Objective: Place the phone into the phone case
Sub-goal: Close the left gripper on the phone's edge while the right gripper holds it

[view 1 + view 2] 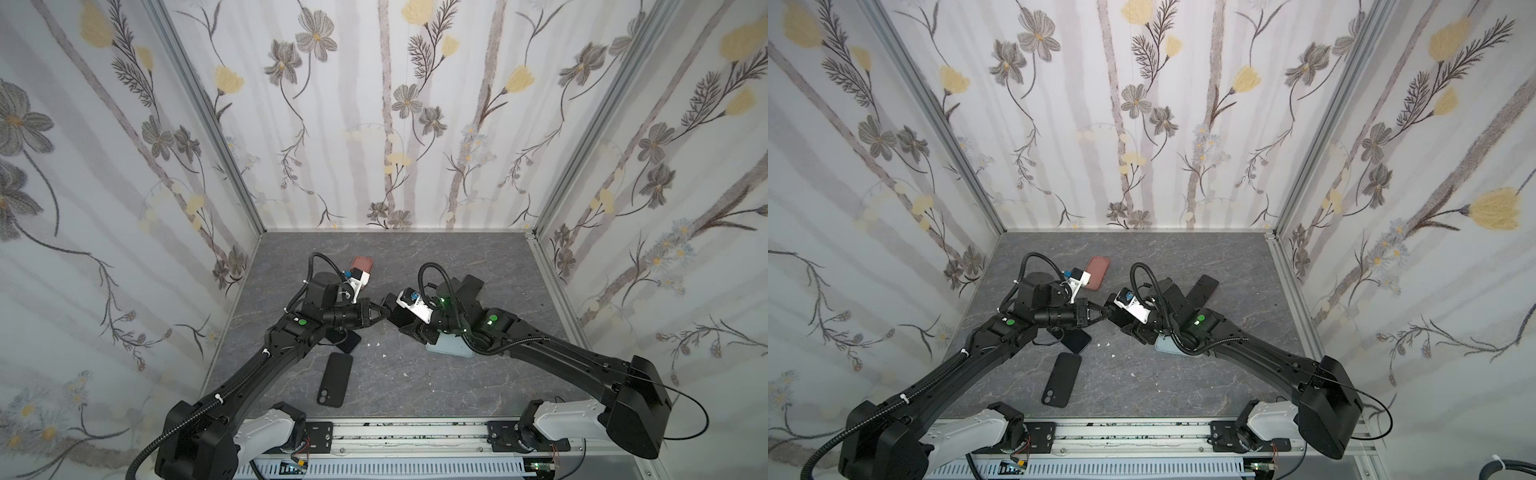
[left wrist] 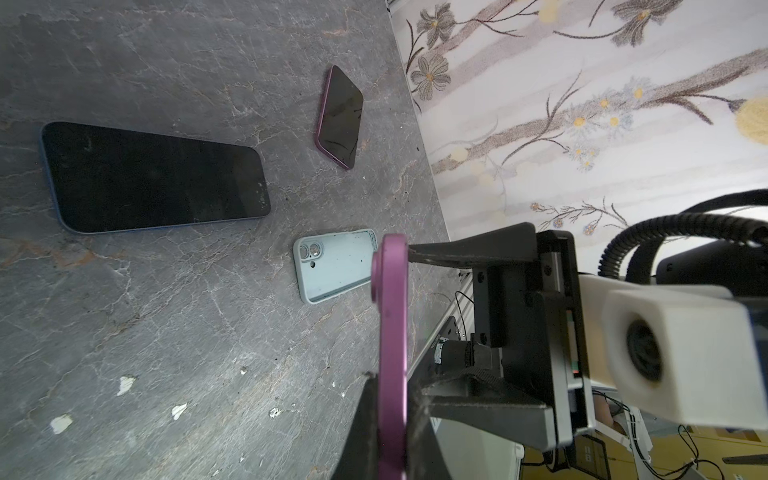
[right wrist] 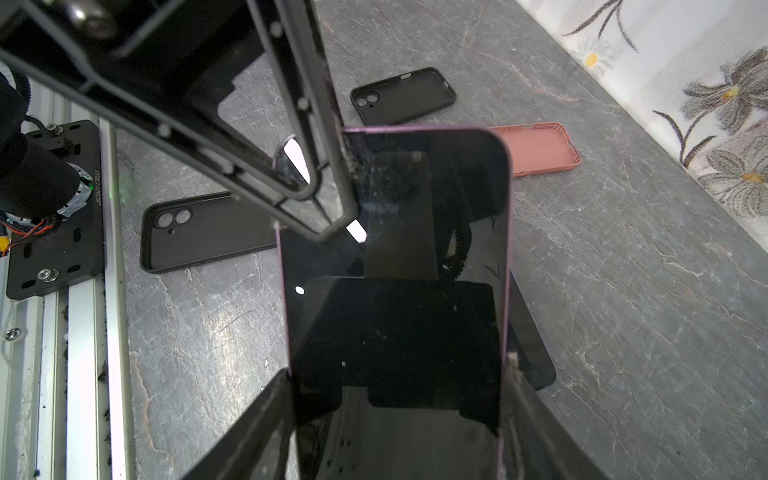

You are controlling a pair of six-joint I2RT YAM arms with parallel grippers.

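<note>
**Asker:** Where was the phone?

**Me:** Off the table [image 1: 415, 374], above its middle. The phone [image 3: 395, 249], purple-edged with a dark screen, hung between my two pincers.

**Asker:** How did you hold it?

**Me:** My right pincer [image 3: 395, 386] grasped it across its width, with fingers [image 3: 249, 424] pressed against both long edges. My left pincer [image 1: 384, 318] was clenched on the far corner, pinching the thin body front to back.

**Asker:** And the cases?

**Me:** They lay flat on the table, hollow side up. The black case [image 1: 335, 379] lay near the front edge, left of the middle. The pink case [image 1: 362, 266] lay toward the back edge. The light blue case [image 2: 332, 266] lay partly under my right arm.

**Asker:** Anything else down there?

**Me:** A blue phone [image 2: 153, 176] lay screen up under my left arm. Another phone in a purple case [image 2: 340, 116] lay well apart from it.
</note>
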